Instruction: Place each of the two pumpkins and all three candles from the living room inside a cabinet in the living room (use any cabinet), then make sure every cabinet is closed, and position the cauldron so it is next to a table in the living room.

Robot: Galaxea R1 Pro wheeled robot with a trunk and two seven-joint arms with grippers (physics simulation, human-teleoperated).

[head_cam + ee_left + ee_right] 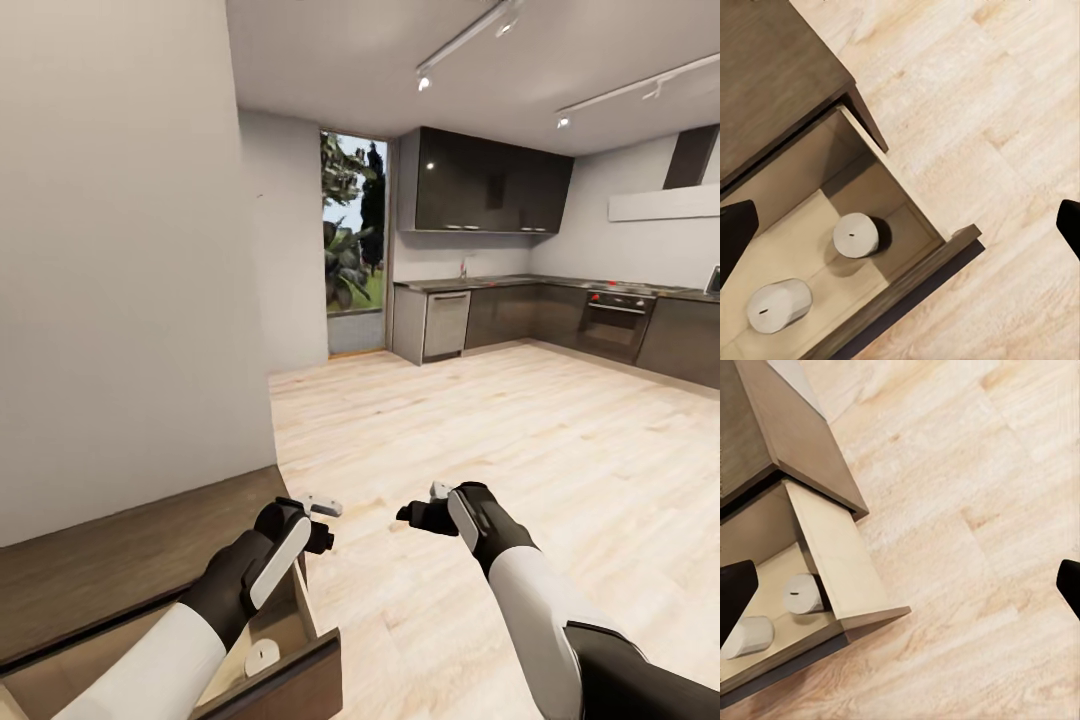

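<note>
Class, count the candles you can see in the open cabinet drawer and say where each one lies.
2. One candle stands near the drawer's side wall; the other candle lies further along, by the front panel. More may sit hidden under the cabinet top.

Pale wood floor (480, 450) runs to a dark kitchen (560, 310) at 1 o'clock, oven (615, 322) included. Window (353, 240) at 12. Blank wall (120, 270) at 10.

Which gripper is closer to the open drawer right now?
Left. The left gripper hangs over the open drawer's outer corner, with two candles inside below it. The right gripper is off to the side over bare floor.
</note>
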